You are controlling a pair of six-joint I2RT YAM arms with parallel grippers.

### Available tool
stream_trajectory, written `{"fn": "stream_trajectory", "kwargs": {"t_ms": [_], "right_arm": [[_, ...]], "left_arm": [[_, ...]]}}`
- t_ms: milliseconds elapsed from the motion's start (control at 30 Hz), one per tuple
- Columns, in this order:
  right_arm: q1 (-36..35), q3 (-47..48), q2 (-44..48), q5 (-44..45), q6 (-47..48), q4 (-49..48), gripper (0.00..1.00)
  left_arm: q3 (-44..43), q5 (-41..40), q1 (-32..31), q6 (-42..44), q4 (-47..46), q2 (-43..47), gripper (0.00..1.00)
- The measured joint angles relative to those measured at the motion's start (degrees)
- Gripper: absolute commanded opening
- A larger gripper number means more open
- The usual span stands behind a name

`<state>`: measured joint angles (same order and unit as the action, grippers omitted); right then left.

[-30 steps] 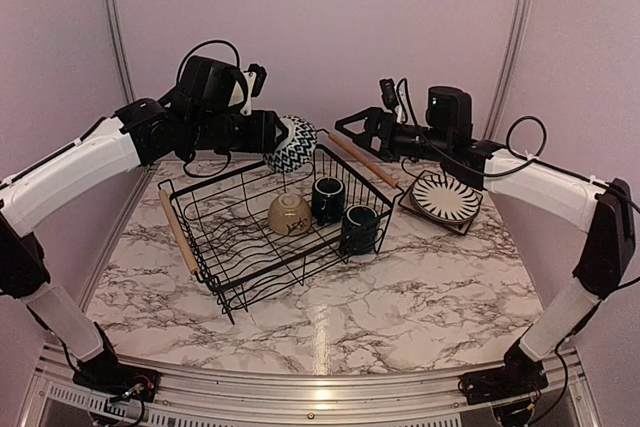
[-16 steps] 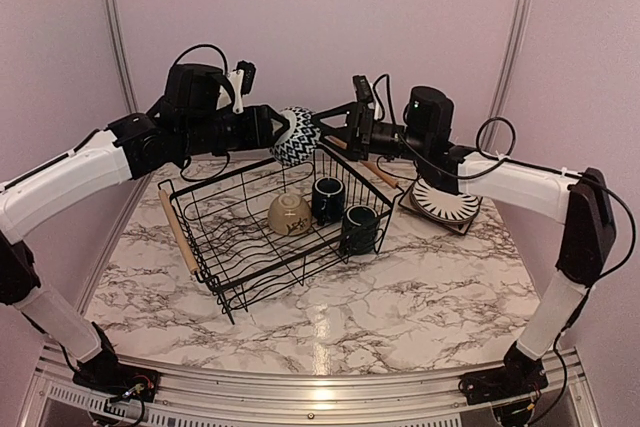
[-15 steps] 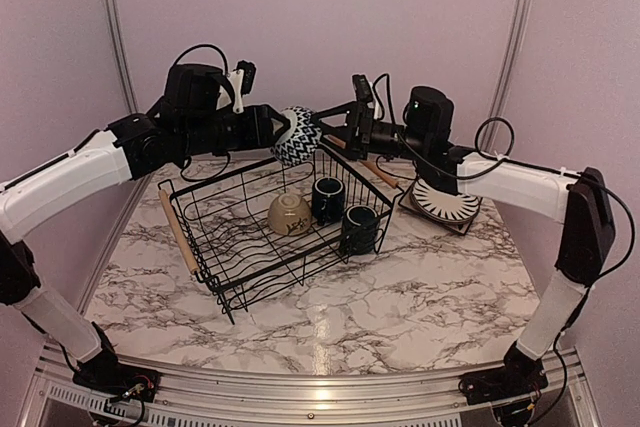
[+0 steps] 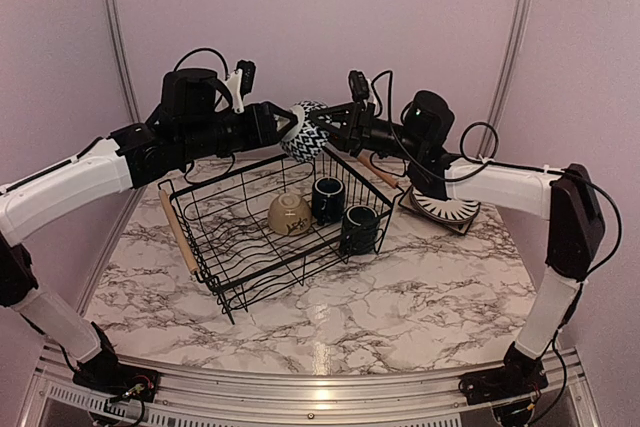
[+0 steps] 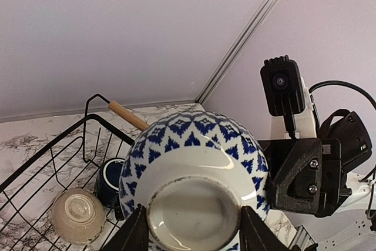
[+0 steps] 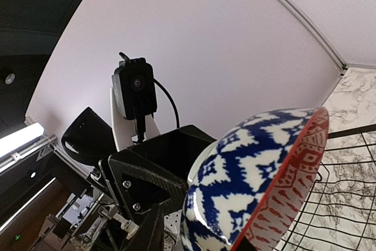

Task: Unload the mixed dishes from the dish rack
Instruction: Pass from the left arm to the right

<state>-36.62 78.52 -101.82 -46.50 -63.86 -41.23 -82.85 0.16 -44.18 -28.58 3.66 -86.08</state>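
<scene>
Left pincer (image 5: 194,230) grips the bowl (image 5: 194,145) by its foot over the rack (image 4: 178,232), right pincer (image 4: 338,125) at its rim, hold unclear: looks mid-handover, right should clamp before left releases

Mugs (image 4: 327,199) crowd rack (image 4: 232,245) right; left half free

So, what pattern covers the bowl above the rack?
Blue motifs on the white bowl; clearest in left wrist view.
</scene>
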Motion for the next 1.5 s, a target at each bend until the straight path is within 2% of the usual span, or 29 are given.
{"fn": "stream_trajectory", "kwargs": {"t_ms": [67, 133, 167, 267, 333, 433, 500, 800, 1100, 1300, 1500], "right_arm": [[0.04, -0.04, -0.02, 0.02, -0.74, -0.50, 0.01], [0.13, 0.00, -0.02, -0.35, -1.01, -1.97, 0.00], [0.09, -0.13, 0.20, -0.39, -1.22, -1.95, 0.00], [-0.17, -0.13, 0.13, -0.92, -1.60, -1.81, 0.00], [-0.22, -0.13, 0.09, -1.18, -1.31, -1.33, 0.00], [-0.24, 0.13, 0.28, -1.01, 1.22, 1.33, 0.00], [-0.24, 0.44, 0.96, -0.31, 4.50, 5.95, 0.00], [3.37, 1.55, 12.96, 10.01, 24.13, 32.89, 0.00], [14.43, 1.46, 28.72, 37.09, 41.64, 54.51, 0.00], [19.28, 1.16, 28.96, 51.98, 46.49, 66.20, 0.00], [22.91, -0.79, 22.53, 63.63, 48.28, 75.63, 0.00]], "left_arm": [[0.00, 0.39, 0.00, -0.24, -0.83, 0.09, 0.14], [0.09, 1.03, 0.07, -0.79, -0.92, 0.31, 0.17], [0.09, 0.94, 0.13, -0.74, -1.27, 0.31, 0.22], [0.13, 1.20, 0.33, -0.66, -1.77, 0.28, 0.55], [0.22, 1.27, 0.33, -0.39, -2.19, 0.31, 0.73], [1.49, 0.81, 0.42, 0.09, -2.40, 0.68, 0.91], [3.02, 0.39, 0.52, 0.63, -2.32, 1.62, 0.97], [7.06, -4.00, 0.63, 4.87, -2.27, 9.77, 0.99], [8.20, -6.64, 0.70, 6.56, -3.13, 10.71, 0.99], [8.20, -6.67, 0.70, 6.71, -3.54, 9.90, 0.99], [8.20, -6.67, 0.70, 6.71, -3.85, 8.87, 0.99]]}}
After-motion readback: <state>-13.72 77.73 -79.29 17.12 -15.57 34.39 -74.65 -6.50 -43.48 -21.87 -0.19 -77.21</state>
